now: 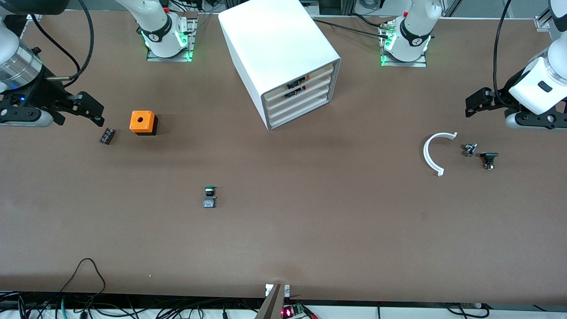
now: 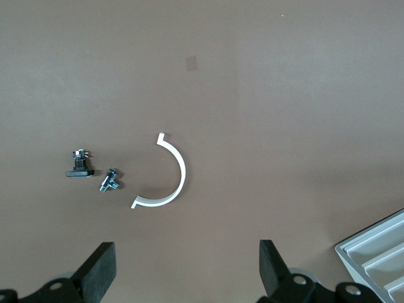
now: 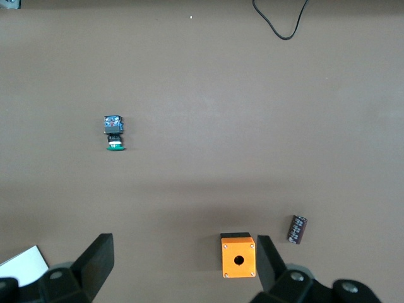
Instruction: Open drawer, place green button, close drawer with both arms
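The big white cabinet (image 1: 283, 57) stands at the middle of the table near the robots' bases. All its stacked drawers are shut, including the lower drawer (image 1: 299, 110). The button (image 1: 209, 196), with a green cap and a blue-grey base, lies on its side on the open table, nearer the front camera than the cabinet. It also shows in the right wrist view (image 3: 114, 132). My right gripper (image 1: 91, 110) hangs open and empty over the right arm's end of the table (image 3: 183, 246). My left gripper (image 1: 476, 104) hangs open and empty over the left arm's end (image 2: 186, 252).
An orange cube with a hole (image 1: 142, 122) and a small black part (image 1: 107, 135) lie by the right gripper. A white half ring (image 1: 434, 153), a small metal part (image 1: 469, 149) and a black part (image 1: 489, 158) lie below the left gripper. Cables run along the near edge.
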